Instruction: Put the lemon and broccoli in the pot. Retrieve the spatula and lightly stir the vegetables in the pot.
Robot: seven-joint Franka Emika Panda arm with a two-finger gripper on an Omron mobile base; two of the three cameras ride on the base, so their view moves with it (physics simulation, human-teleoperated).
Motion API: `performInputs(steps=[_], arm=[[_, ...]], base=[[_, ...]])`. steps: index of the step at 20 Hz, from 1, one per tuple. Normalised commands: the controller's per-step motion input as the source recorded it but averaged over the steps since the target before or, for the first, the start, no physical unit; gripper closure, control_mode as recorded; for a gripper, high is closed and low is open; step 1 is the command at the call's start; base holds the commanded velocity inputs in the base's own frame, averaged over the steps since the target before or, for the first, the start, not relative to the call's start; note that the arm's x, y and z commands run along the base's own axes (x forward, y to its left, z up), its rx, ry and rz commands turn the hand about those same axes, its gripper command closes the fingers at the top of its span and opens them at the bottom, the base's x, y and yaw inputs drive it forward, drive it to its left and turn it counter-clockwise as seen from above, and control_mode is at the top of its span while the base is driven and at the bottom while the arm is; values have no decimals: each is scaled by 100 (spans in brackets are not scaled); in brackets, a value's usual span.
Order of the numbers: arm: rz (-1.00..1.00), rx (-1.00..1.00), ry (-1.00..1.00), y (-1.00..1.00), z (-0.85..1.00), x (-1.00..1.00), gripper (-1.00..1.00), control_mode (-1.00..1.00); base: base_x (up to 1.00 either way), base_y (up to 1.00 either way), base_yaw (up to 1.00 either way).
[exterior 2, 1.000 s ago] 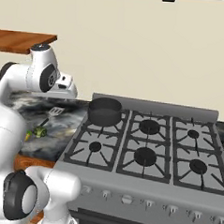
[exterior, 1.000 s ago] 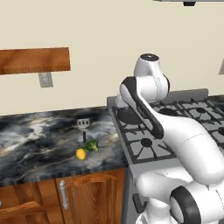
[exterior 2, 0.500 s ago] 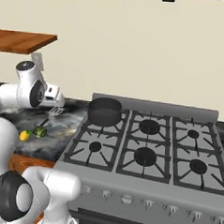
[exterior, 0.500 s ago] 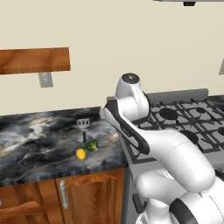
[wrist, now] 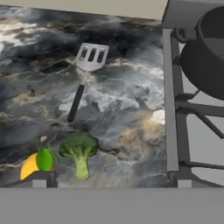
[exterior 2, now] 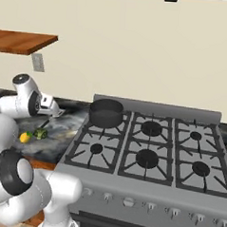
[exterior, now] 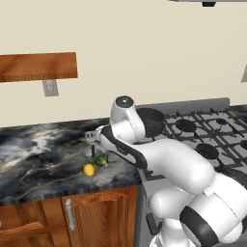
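While my gripper (wrist: 111, 183) hangs above the dark marble counter (wrist: 39, 92) with its fingers spread wide and nothing between them, I record the task items as follows. Lemon (wrist: 36, 166): lying on the counter at the near edge of the hand view, a green leaf on top, touching nothing but the stone. Broccoli (wrist: 79, 152): just beside the lemon, on its side, stem pointing toward me. Both sit close to my left fingertip (wrist: 40, 179), which I judge puts the hand in place for a first pick.

Spatula (wrist: 85, 76): flat on the counter beyond the vegetables, slotted head toward the wall, black handle trailing back toward the broccoli, apart from it. Left there, it stays clear of the two pickups and ready for the stirring step.

Pot (exterior 2: 106, 112): upright on the rear left burner of the stove (exterior 2: 146, 155), just beside the counter, with neither vegetable in it. Neither vegetable is loaded yet; the lemon appears the nearer target.
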Motion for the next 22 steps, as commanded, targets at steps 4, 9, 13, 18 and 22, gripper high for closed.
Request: performInputs(steps=[4,9,13,18,22], arm=[[13,2,0,17,-38,16,-100,-100],[24,0,13,7,-28,17,-100,-100],[35,0,27,0,-16,2,-100,-100],[28,-2,17,3,-10,0,-100,-100],[14,-17,16,22,-7,0,-100,-100]], base=[[0,0,0],[0,0,0],[0,0,0],[0,0,0],[0,0,0]])
